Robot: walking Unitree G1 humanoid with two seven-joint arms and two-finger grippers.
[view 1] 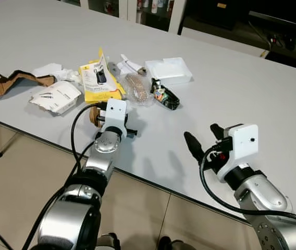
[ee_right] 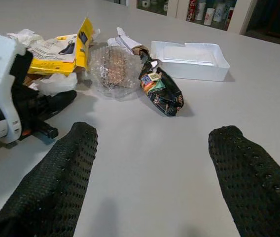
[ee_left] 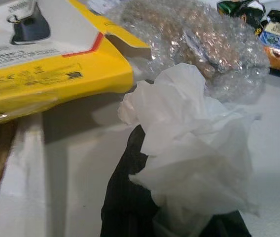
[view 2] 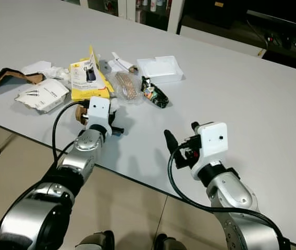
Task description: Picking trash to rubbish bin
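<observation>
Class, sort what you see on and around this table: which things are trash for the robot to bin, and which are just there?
For the job:
crumpled tissue in left gripper
yellow box
bubble wrap
snack wrapper
foam tray
torn cardboard

Just there:
table
cabinets
right gripper, open

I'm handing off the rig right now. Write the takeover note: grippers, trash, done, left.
Left gripper: shut on a crumpled white tissue at the table's near edge, beside the yellow package.
Right gripper: open, hovering above bare table.
On the table: bubble wrap bundle, dark snack wrapper, white foam tray, torn brown cardboard, white paper packet.
Done: tissue gripped. Left: bin it, then the rest.
</observation>
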